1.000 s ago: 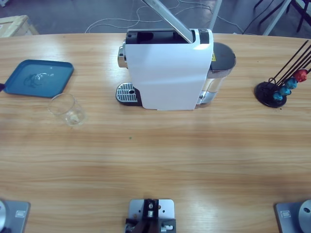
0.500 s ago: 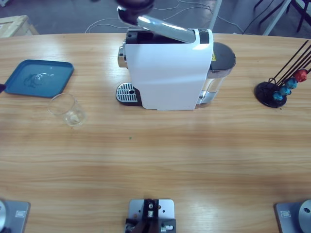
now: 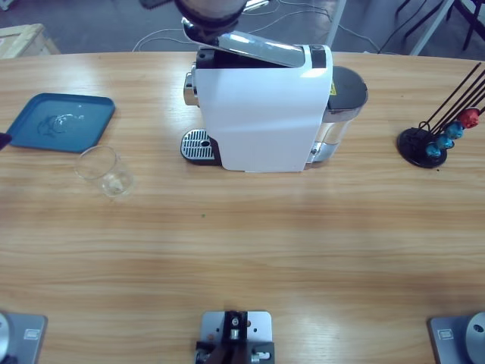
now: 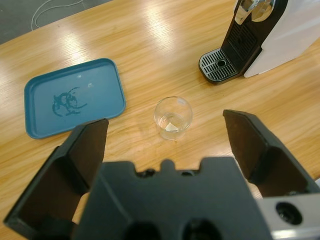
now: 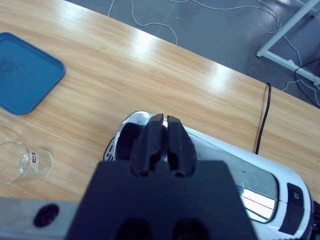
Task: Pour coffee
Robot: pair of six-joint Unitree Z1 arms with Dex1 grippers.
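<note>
No coffee shows anywhere yet: the glass (image 3: 104,171) stands empty on the desk (image 3: 242,250), left of the coffee machine (image 3: 261,110) and apart from its drip grate (image 3: 197,144). My left fingers (image 4: 170,150) hang spread above the glass; my right fingers (image 5: 162,145) are clenched over the machine's lever (image 3: 254,47). Blue tray (image 3: 61,121) far left, capsule rack (image 3: 436,140) far right, neither blocking

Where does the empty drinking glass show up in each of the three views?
High view: glass at left, just below the blue tray.
Left wrist view: centre, between the open jaws.
Right wrist view: lower left edge.
Shared landmark: the white coffee machine.
</note>
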